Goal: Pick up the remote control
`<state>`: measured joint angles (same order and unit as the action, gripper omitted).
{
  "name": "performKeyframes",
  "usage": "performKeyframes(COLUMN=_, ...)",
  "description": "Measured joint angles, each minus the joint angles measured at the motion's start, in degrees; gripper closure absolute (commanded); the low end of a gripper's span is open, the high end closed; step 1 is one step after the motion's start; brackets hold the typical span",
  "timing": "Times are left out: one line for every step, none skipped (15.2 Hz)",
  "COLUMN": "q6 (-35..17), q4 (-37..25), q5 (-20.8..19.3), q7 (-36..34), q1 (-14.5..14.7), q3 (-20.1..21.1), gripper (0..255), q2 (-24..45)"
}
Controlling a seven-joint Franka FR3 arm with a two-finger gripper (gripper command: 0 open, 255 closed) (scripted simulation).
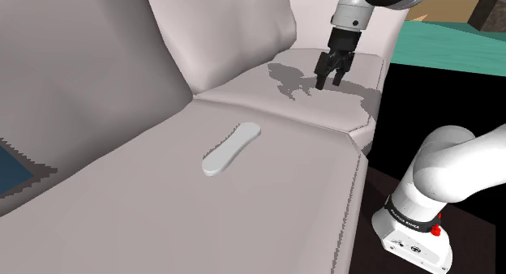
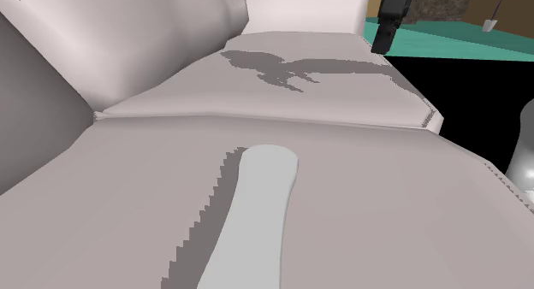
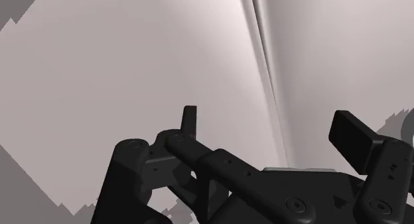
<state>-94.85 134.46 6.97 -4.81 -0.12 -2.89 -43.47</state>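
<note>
Our hand [image 1: 329,83] hangs released and empty, its two sides spread, we judge, ready to grasp. The pale grey remote control [image 1: 231,148] lies flat on the sofa cushion [image 1: 284,199], well apart from it.

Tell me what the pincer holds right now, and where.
Nothing. The pincer is open and empty above the far cushion; the pale remote control lies untouched on the nearer cushion.
</note>
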Motion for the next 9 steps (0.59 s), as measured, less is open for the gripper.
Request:
performKeyframes(q6=0.0, q4=0.0, q5=0.0, q7=0.0, q1=0.0, q3=0.0, gripper=0, q2=0.0)
performKeyframes(q6=0.12, q4=0.24, q5=0.36, q7=-1.49, q1=-0.14, q3=0.87, gripper=0, q2=-0.45)
performKeyframes(q6=0.05, q4=0.75, q5=1.06, q7=-4.1, q1=-0.3, q3=2.43, gripper=0, q2=-1.04)
performKeyframes(q6=-0.08, q4=1.23, q5=1.81, q7=-7.08, q1=-0.55, q3=4.07, gripper=0, q2=-1.55)
performKeyframes(q6=-0.02, q4=1.25, q5=2.6, q7=-10.26, q1=-0.82, q3=5.82, gripper=0, q2=-1.79)
performKeyframes(q6=-0.27, q4=1.44, q5=3.56, q7=-13.71, q1=-1.03, q3=7.84, gripper=0, q2=-1.91)
performKeyframes(q6=-0.13, q4=1.5, q5=4.57, q7=-17.37, q1=-1.21, q3=9.96, gripper=0, q2=-2.32)
performKeyframes(q6=-0.48, q4=1.51, q5=5.44, q7=-20.78, q1=-1.54, q3=11.86, gripper=0, q2=-2.15)
performKeyframes(q6=-0.85, q4=1.59, q5=6.3, q7=-24.15, q1=-1.87, q3=13.76, gripper=0, q2=-2.0)
